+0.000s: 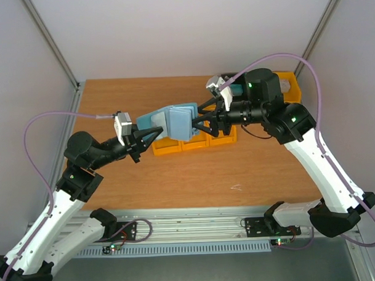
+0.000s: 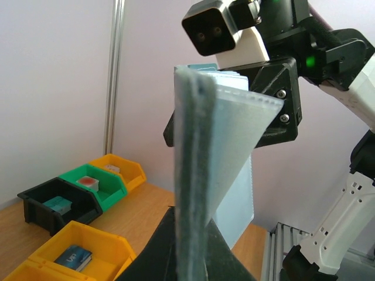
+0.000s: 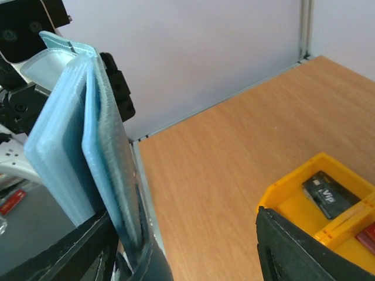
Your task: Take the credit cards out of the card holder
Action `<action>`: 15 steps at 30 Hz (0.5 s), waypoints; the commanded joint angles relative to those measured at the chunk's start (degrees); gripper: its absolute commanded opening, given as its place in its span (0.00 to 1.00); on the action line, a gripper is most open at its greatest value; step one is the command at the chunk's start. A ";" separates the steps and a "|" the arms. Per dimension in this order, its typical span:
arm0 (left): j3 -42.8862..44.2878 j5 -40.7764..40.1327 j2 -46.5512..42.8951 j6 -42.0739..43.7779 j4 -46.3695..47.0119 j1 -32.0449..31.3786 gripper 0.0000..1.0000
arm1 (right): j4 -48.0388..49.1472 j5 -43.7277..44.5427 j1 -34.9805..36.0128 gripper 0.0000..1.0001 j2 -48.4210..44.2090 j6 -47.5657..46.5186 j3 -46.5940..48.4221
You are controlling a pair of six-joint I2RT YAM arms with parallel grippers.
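The card holder (image 1: 174,121) is a blue wallet held in the air above the row of yellow bins (image 1: 166,147). My left gripper (image 1: 144,137) is shut on its left edge; in the left wrist view (image 2: 190,213) the wallet (image 2: 202,146) stands edge-on between the fingers, clear sleeves fanned out. My right gripper (image 1: 196,123) is open at the wallet's right side. In the right wrist view (image 3: 181,234) the wallet (image 3: 64,134) sits against the left finger. A dark grey card (image 3: 325,196) lies in a yellow bin (image 3: 281,199), with a red sliver (image 3: 366,237) in the bin beside it. A blue card (image 2: 73,257) lies in a yellow bin (image 2: 105,246).
Black (image 2: 35,205), green (image 2: 108,184) and yellow (image 2: 132,170) bins hold small items at the back right of the table. Another yellow bin (image 1: 288,81) shows behind the right arm. Grey walls enclose the table on three sides.
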 commanded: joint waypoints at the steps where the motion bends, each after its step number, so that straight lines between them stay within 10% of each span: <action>1: 1.14 0.85 -0.11 0.10 5.06 0.29 0.00 | 0.90 -4.40 1.70 0.67 0.83 1.82 0.63; 15: 0.96 -1.92 0.38 -1.93 4.46 0.29 0.00 | -4.33 2.25 5.97 0.82 -3.37 -4.27 -0.82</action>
